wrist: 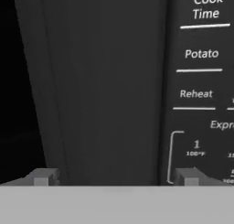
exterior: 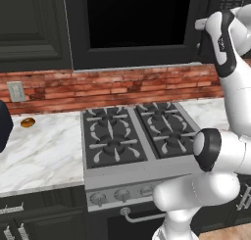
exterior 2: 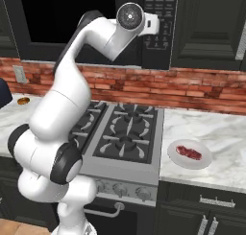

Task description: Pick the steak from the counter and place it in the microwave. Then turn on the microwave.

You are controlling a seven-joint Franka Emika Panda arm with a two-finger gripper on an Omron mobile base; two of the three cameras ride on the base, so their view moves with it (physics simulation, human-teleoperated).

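The steak [exterior 2: 188, 152], a small dark-red slab, lies on a white plate [exterior 2: 204, 161] on the marble counter [exterior 2: 226, 133], right of the stove. The microwave [exterior: 137, 23] hangs black above the stove, and its dark glass door [exterior 2: 72, 13] faces me. My arm reaches up to it, far above the steak. In the hand view my gripper [wrist: 116, 178] stands open close in front of the door's right edge, one fingertip [wrist: 43, 177] before the door frame and the other at the keypad [wrist: 201, 54]. Nothing sits between the fingers.
A grey stovetop [exterior: 132, 131] with black grates lies directly below the microwave. A small orange-brown item [exterior: 27, 122] rests on the left counter [exterior: 44, 151] near a wall outlet [exterior: 16, 91]. Dark cabinets [exterior 2: 211, 23] flank the microwave, with a brick backsplash [exterior 2: 192, 92] behind.
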